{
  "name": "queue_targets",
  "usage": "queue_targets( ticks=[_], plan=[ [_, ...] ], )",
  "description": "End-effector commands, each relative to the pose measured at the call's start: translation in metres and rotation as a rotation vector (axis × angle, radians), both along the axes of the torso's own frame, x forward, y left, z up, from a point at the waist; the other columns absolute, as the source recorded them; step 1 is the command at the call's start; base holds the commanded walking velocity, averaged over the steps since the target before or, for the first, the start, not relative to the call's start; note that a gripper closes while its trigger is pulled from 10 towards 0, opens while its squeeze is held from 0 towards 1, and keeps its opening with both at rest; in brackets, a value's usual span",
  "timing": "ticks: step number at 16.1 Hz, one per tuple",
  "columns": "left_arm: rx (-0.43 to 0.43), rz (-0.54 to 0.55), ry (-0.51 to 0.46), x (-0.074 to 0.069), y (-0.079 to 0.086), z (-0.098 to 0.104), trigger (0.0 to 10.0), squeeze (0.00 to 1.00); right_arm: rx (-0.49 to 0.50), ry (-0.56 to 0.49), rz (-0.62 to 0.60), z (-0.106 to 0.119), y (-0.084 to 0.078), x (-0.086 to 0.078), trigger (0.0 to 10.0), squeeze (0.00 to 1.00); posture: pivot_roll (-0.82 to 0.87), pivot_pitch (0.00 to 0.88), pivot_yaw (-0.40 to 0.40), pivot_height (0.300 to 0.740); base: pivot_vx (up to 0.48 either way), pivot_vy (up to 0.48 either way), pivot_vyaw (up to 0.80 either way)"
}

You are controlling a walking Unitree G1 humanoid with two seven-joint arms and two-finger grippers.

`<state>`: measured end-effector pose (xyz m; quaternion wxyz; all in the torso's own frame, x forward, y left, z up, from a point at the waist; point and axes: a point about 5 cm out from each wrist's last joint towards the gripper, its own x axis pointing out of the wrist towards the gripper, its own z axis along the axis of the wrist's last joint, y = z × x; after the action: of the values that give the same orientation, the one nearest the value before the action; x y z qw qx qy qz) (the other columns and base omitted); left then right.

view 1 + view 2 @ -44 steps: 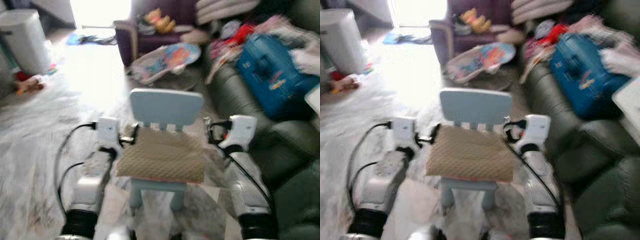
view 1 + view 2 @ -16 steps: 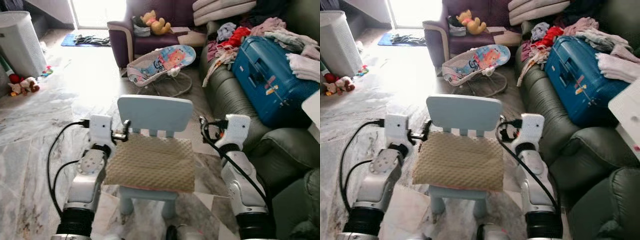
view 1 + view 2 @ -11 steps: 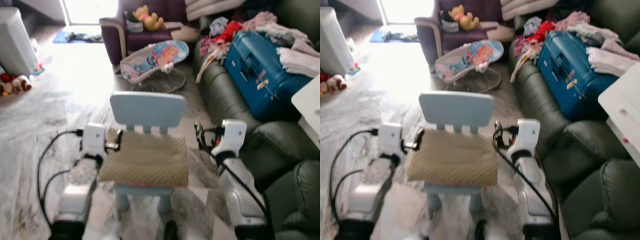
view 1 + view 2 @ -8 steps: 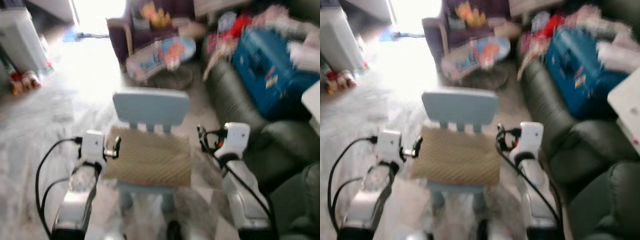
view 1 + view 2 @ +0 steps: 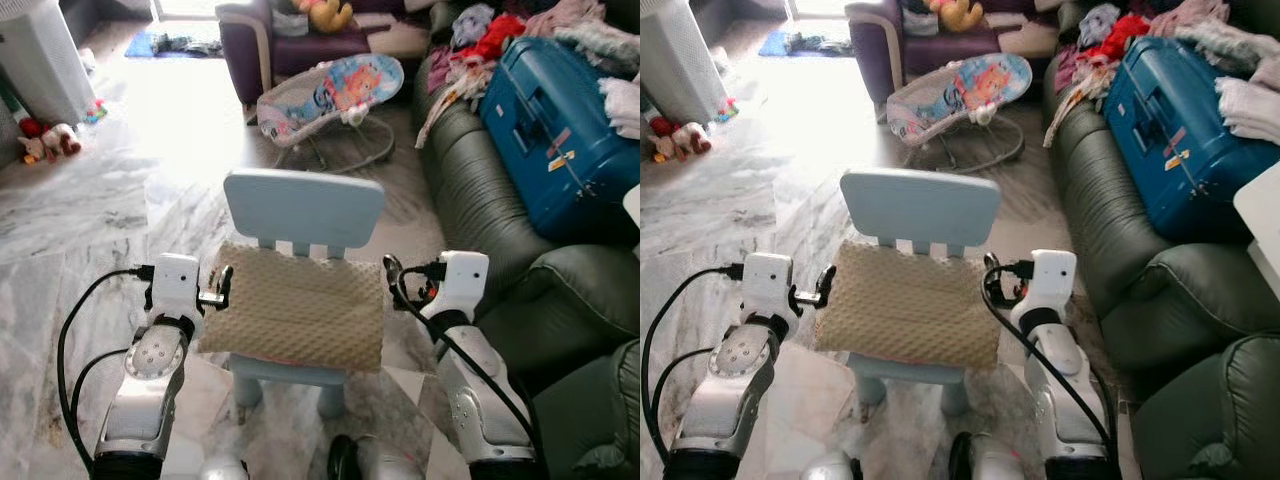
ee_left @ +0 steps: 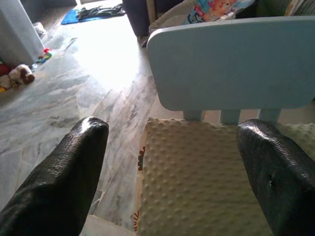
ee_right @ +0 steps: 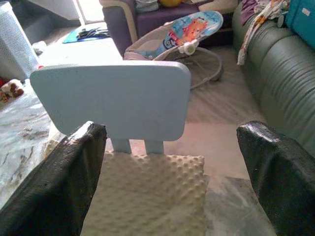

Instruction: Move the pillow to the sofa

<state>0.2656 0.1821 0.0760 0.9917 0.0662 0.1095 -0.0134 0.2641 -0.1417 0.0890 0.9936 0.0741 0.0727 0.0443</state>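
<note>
Pillow [image 5: 293,315] between wide-open jaws

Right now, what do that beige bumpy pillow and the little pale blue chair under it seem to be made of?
The beige bumpy pillow looks like soft fabric: a raised dot texture covers it, and its edges droop over the seat. The pale blue chair looks like moulded plastic: smooth, matte, with rounded corners, though painted wood is possible.

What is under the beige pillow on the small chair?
The pillow lies on the seat of the light blue chair, overhanging its front. Beneath show the seat's front edge and two legs on the marble floor. The seat top is covered.
</note>
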Motion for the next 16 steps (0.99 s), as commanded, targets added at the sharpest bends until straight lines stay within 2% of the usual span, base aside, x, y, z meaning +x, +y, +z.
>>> queue_targets(
  ticks=[1,6,7,9,13,16],
  plan=[
    [0.003,0.012,0.001,0.001,0.002,0.002,10.0,0.00,-0.002,0.012,0.009,-0.001,0.000,0.001,10.0,0.00,-0.03,0.090,-0.050,0.651,0.000,0.000,0.00],
    [0.000,0.031,-0.006,0.005,0.001,0.003,10.0,0.00,-0.010,0.005,0.015,0.000,-0.002,0.003,10.0,0.00,-0.04,0.082,-0.052,0.596,0.000,0.000,0.00],
    [0.013,0.048,-0.035,0.009,0.002,0.006,10.0,0.00,-0.015,0.008,0.011,0.000,-0.004,0.004,10.0,0.00,-0.05,0.077,-0.051,0.596,0.000,0.000,0.00],
    [0.002,0.054,-0.026,0.012,0.003,0.006,10.0,0.00,-0.016,0.008,0.008,0.000,-0.005,0.004,10.0,0.00,-0.04,0.075,-0.051,0.596,0.000,0.000,0.00],
    [0.096,0.045,-0.035,0.015,0.009,0.009,10.0,0.00,-0.023,0.009,0.005,-0.002,-0.005,0.007,10.0,0.00,-0.03,0.069,-0.057,0.596,0.000,0.000,0.00],
    [0.088,0.091,-0.034,0.016,0.017,0.009,10.0,0.00,-0.012,0.003,0.027,-0.002,-0.003,0.010,10.0,0.00,-0.02,0.065,-0.059,0.596,0.000,0.000,0.00]
  ],
)
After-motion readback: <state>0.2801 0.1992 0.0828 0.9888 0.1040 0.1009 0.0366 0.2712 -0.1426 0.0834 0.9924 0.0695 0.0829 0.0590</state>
